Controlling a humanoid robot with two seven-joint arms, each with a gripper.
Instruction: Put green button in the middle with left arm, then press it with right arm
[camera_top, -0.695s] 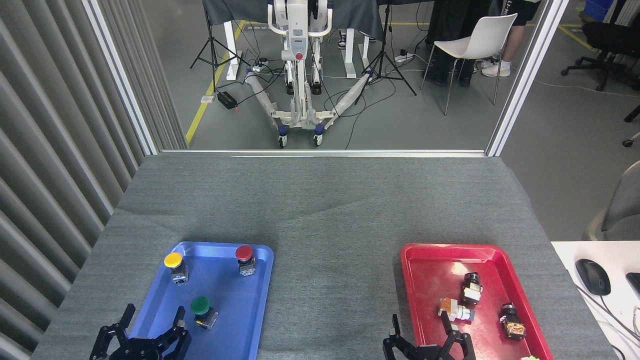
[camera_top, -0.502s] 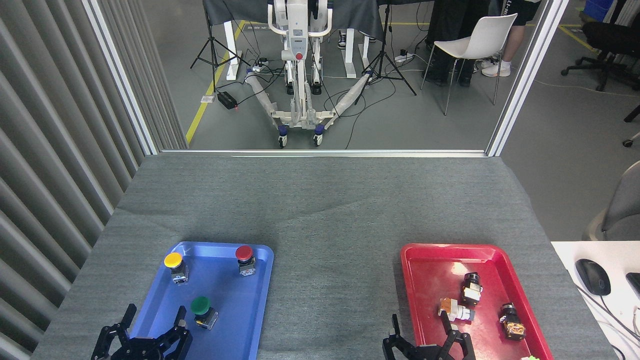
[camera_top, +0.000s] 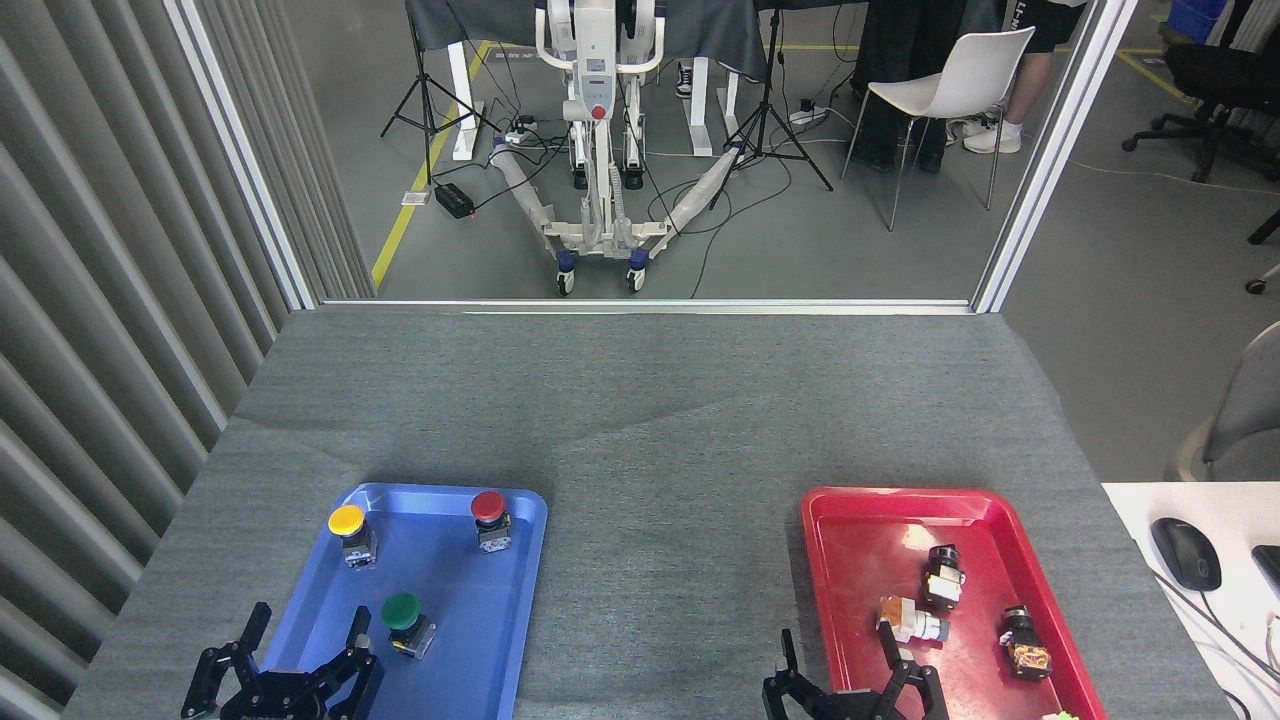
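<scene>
- Green button (camera_top: 404, 618) upright in the near half of the blue tray (camera_top: 470, 660), green cap up, on its grey-black base.
- Left hand (camera_top: 305, 625) at the tray's near-left corner, fingers spread wide apart, empty; right finger just beside the green button, not touching.
- Right hand (camera_top: 838, 652) low at the near edge of the red tray (camera_top: 860, 540), fingers apart, holding nothing.
- Middle (camera_top: 670, 580) of the table: bare grey fabric between the two trays.
- Yellow button (camera_top: 350, 530) and red button (camera_top: 490, 516) upright at the far end of the blue tray, well apart from the green one.
- At least four small parts (camera_top: 925, 600) lying in the red tray.
</scene>
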